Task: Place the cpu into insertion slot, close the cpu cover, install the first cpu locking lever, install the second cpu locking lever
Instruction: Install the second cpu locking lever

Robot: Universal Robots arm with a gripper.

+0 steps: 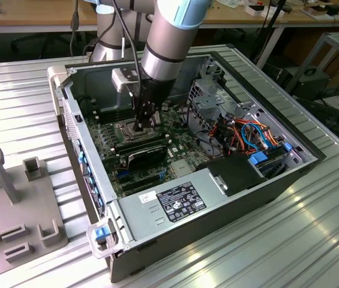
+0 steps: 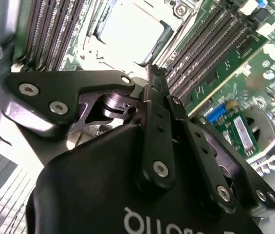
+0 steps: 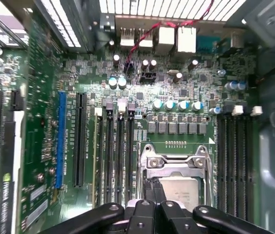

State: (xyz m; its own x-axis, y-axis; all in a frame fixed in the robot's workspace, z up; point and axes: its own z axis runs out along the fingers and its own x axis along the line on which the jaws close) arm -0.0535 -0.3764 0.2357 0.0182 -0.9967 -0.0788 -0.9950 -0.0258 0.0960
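The cpu (image 3: 180,187) lies flat in the insertion slot (image 1: 127,127), its dull silver top bright in the second wrist view (image 2: 127,29). It hides the pin field. The cpu cover (image 3: 176,163) lies down around it as a silvery frame with the chip showing through its window. My gripper (image 1: 144,123) reaches straight down into the open computer case. Its black fingertips (image 3: 150,187) are pressed together at the edge of the socket frame beside the chip, with nothing visible between them. In the second wrist view the gripper (image 2: 153,73) ends just short of the chip's rim.
Long black memory slots (image 3: 234,161) flank the socket on both sides. A blue card slot (image 3: 61,141) lies further off. A grey power supply (image 1: 175,201), a drive cage with orange and blue cables (image 1: 247,135) and the case walls (image 1: 73,126) hem the arm in. A grey fixture (image 1: 13,198) stands on the table.
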